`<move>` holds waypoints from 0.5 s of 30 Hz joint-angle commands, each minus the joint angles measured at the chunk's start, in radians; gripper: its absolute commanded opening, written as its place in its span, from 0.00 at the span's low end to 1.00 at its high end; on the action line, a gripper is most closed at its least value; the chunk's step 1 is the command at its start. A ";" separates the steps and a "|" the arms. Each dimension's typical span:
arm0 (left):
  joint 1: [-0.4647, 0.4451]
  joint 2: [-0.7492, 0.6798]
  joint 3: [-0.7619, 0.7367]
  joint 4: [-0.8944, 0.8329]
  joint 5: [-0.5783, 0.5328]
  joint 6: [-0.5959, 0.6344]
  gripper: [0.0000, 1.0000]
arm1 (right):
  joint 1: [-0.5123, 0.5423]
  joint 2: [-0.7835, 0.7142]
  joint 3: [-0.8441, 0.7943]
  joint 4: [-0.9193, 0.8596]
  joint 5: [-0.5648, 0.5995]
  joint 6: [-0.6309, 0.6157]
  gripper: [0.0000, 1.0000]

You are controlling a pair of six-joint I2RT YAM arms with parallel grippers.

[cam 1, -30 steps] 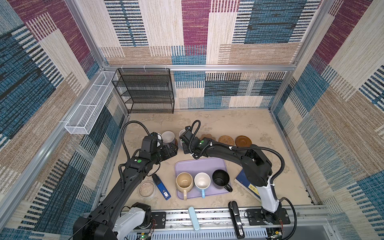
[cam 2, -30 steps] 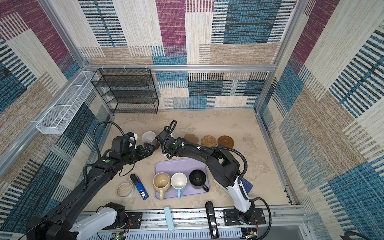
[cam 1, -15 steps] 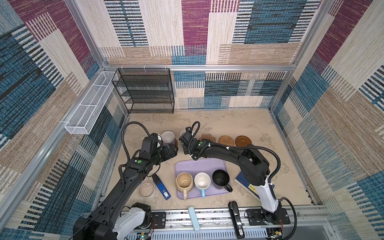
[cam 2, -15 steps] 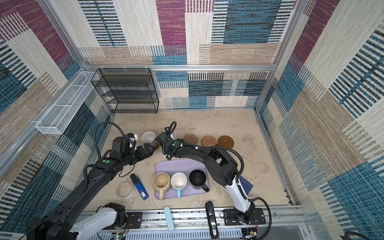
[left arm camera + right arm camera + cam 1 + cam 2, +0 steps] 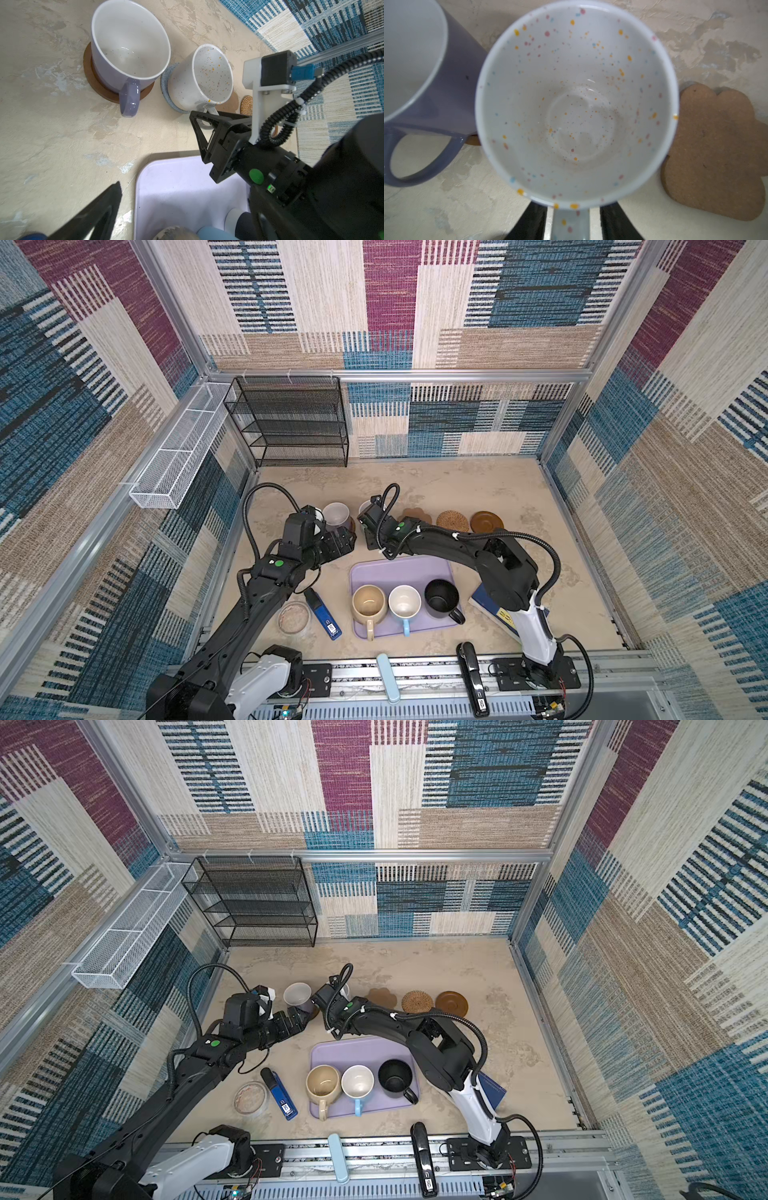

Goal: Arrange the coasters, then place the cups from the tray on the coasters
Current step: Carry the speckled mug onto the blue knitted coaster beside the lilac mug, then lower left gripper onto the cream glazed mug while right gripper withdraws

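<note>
Right gripper (image 5: 571, 220): black jaws straddle the handle of the white speckled glazed mug (image 5: 577, 104), narrowly parted, slim gap on each side. Mug upright on the pale blue woven round coaster (image 5: 166, 91), beside the glossy lavender mug (image 5: 128, 41) on a brown ringed wooden disc (image 5: 88, 66). Left gripper (image 5: 345, 540): jaws wide, empty. Smooth lavender plastic tray (image 5: 399, 572) lies near
</note>
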 commanded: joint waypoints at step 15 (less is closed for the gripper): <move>0.002 -0.064 0.030 -0.115 0.052 0.022 0.98 | 0.005 -0.090 -0.078 0.065 -0.086 0.016 0.42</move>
